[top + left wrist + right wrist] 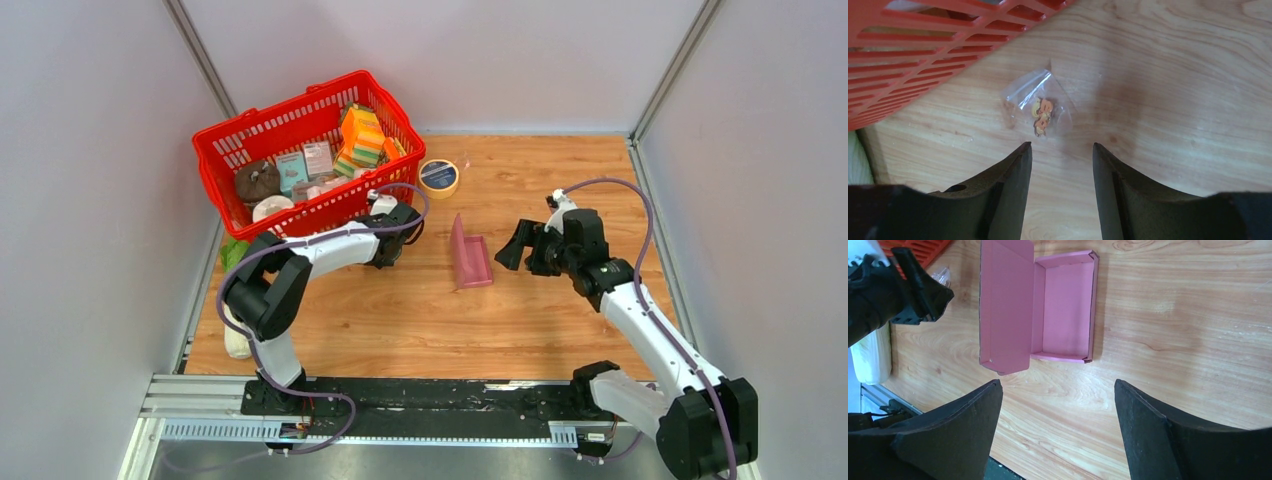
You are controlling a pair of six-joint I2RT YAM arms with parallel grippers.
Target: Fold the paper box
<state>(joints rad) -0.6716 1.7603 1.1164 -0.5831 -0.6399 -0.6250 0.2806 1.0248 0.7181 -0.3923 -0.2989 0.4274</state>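
My right claw (pixel 1057 385) is hanging wide apart, pink box (pixel 1063 310) lying open at twelve o'clock; my left claw (pixel 1061 146) is gaping too, little bag (pixel 1040 107) at twelve.

No words or numbers clear enough to read anywhere.
Round yellow roll (pixel 438 177) on table (pixel 400 320): dark blue label in middle, letters too tiny to make out.
Small printed cartons (pixel 291 170) in red basket (pixel 280 103): print there, too small and blurry to read.
Paper box (pixel 1063 305): plain pink card all over.
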